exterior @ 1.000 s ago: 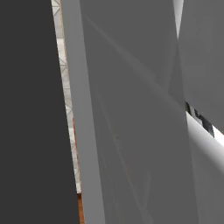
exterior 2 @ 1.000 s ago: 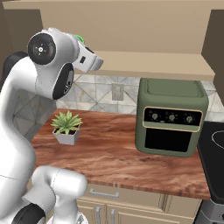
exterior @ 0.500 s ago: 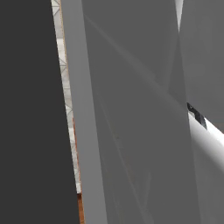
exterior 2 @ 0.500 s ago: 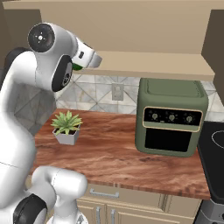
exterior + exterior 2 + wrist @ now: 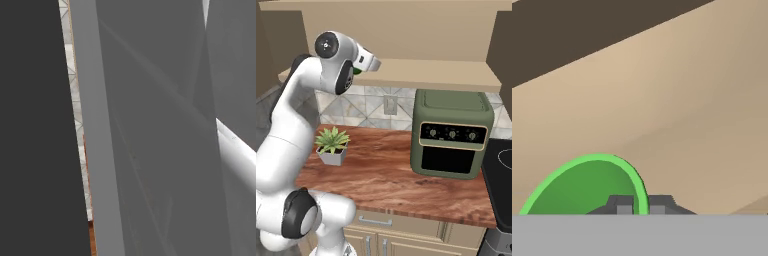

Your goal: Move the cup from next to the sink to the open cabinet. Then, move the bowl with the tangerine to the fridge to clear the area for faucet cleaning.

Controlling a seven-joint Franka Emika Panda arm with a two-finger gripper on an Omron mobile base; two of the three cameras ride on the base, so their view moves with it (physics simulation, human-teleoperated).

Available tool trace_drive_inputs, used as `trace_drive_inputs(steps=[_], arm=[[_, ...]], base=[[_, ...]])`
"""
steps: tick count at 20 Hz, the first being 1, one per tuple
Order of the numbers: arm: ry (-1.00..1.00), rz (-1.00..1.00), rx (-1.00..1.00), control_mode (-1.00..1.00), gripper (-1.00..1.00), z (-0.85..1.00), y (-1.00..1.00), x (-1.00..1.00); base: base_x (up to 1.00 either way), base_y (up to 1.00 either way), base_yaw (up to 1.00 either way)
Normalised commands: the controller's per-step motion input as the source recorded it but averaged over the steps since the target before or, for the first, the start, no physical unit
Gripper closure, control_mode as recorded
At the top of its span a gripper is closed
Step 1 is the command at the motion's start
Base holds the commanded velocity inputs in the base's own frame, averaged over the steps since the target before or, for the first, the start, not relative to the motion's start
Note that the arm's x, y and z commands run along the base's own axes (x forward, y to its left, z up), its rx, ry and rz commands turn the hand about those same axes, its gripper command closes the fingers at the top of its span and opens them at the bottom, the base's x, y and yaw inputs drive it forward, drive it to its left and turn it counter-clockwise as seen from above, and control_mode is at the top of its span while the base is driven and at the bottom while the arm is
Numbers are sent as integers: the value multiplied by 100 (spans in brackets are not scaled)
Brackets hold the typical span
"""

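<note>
Now, as it stands:
My gripper (image 5: 640, 204): clenched on the rim of the small bright green plain cup (image 5: 582, 187), one fingertip either side of the wall.
Cup: at 7 o'clock in my hand view, against tan cabinet wood.
My arm: raised to the open tan wooden cabinet's shelf (image 5: 431, 75), at 11 o'clock in the right base view.
Counter: olive-green toaster oven (image 5: 452, 135) at 3 o'clock, potted spiky plant (image 5: 332, 145) at 9 o'clock.

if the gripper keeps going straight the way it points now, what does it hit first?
Probably the tan inner surface of the open cabinet. The gripper, shut on the green cup at its rim, faces that panel with nothing between in the hand view. Depth is unclear.
</note>
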Motion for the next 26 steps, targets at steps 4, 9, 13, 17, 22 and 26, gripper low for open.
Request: trace_drive_inputs(steps=[4, 9, 13, 17, 22, 26], arm=[[3, -2, 0, -100, 100, 0, 0, 97], [8, 0, 0, -100, 100, -10, 0, 79], [5, 0, 0, -100, 100, -32, 0, 56], [1, 0, 0, -100, 100, -45, 0, 34], [0, 0, 0, -100, 100, -33, 0, 12], [0, 0, 0, -100, -100, -4, 0, 3]], base=[[0, 0, 0], [0, 0, 0], [0, 0, 0], [0, 0, 0], [0, 0, 0], [0, 0, 0]])
